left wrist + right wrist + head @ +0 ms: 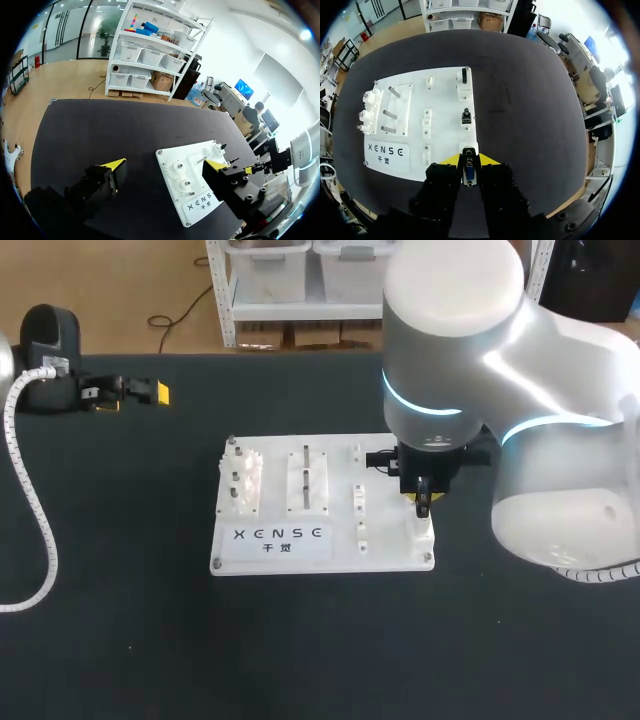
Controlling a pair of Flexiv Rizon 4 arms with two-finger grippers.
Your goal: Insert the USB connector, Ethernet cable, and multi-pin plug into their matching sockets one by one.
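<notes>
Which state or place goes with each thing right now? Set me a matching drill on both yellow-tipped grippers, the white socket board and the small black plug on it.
Things:
1. left gripper, yellow-tipped
2. right gripper, yellow-tipped
3. flat white plastic socket board
4. small black plug

States:
A. standing on the board, just ahead of the right gripper
B. open, holding nothing
C. shut on a small blue-faced connector
D. lying flat on the black table

Pairs: 1-B, 2-C, 3-D, 4-A
</notes>
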